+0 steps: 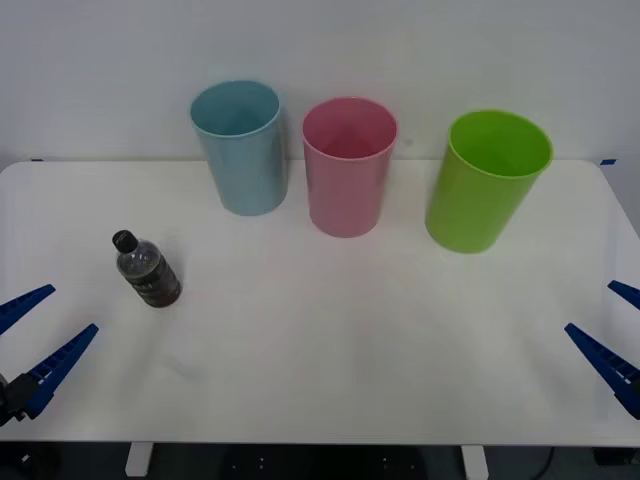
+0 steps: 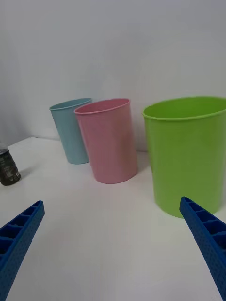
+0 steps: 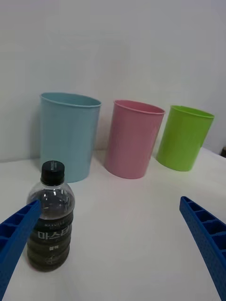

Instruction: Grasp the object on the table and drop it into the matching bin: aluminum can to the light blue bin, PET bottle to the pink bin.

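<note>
The PET bottle (image 1: 147,268), small and clear with a black cap and dark label, stands upright on the left part of the white table (image 1: 330,350). My left gripper (image 1: 35,340) hovers open near the table's front left corner, short of the bottle and apart from it. In the left wrist view the bottle (image 3: 51,221) stands close ahead, beside one finger of the open left gripper (image 3: 113,254). The light blue bin (image 1: 240,150) and the pink bin (image 1: 349,168) stand side by side at the back. My right gripper (image 1: 615,330) stays open at the front right, holding nothing.
A lime green bin (image 1: 488,182) stands to the right of the pink one, nearest my right arm. A white wall rises behind the bins. The right wrist view has the green bin (image 2: 188,155) close ahead, and the bottle (image 2: 8,169) far off.
</note>
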`<state>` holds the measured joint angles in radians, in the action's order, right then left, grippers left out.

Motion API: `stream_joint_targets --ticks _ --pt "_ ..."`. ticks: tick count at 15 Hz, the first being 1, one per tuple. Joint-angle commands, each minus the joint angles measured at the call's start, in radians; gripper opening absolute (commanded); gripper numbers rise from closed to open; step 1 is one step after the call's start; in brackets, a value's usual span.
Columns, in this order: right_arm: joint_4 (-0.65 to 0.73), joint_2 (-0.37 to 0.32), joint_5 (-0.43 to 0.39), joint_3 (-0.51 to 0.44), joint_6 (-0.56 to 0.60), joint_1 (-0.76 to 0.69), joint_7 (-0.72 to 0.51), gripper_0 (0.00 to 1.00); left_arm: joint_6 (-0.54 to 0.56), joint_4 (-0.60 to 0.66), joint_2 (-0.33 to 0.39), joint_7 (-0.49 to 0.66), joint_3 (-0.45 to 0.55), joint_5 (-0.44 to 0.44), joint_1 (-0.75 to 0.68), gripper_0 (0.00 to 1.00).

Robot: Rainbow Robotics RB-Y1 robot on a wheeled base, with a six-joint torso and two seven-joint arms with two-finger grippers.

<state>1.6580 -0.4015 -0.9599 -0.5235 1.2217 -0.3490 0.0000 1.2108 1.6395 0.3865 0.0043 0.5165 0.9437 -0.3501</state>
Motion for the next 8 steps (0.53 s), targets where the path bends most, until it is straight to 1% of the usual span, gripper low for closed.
stream_joint_targets --ticks 1,4,5,8 --pt "0.0 0.0 0.0 0.0 0.0 0.0 0.0 1.0 -0.027 -0.012 0.0 -0.004 -0.009 0.001 -0.01 1.0" --pt "0.0 0.0 0.0 0.0 0.0 0.0 0.0 1.0 -0.059 -0.04 0.0 -0.018 -0.023 0.015 -0.01 1.0" --pt "0.0 0.0 0.0 0.0 0.0 0.0 0.0 1.0 -0.089 -0.04 0.0 -0.021 -0.027 0.029 -0.012 1.0" --pt "0.0 0.0 0.0 0.0 0.0 0.0 0.0 1.0 -0.177 -0.041 0.0 -0.035 -0.058 0.032 -0.024 1.0"
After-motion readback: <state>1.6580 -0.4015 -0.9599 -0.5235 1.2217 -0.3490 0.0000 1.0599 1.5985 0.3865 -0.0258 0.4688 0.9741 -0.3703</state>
